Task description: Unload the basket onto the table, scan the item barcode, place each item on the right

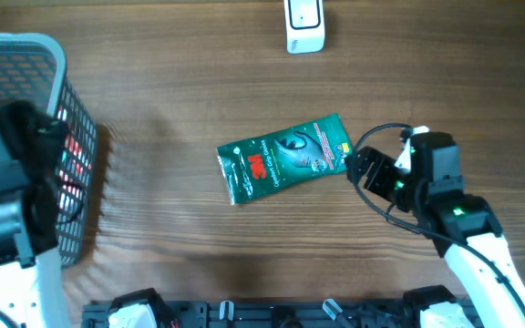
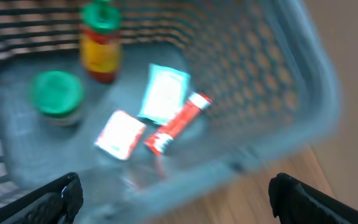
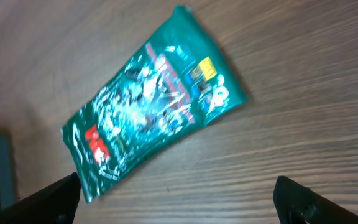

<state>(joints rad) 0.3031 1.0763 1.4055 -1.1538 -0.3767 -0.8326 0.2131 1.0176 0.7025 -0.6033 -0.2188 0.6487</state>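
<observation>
The item, a green 3M packet, lies flat on the wooden table near the middle, printed face up, and no barcode shows on it. My right gripper is just off its right end, open and holding nothing. In the right wrist view the packet lies ahead of the open right gripper, with one corner near the left fingertip. My left gripper hangs open and empty over the basket. A white scanner stands at the table's far edge.
The grey mesh basket stands at the left edge under my left arm. It holds a green-lidded jar, a red-and-yellow bottle, a pale packet, a white-and-red sachet and a red tube.
</observation>
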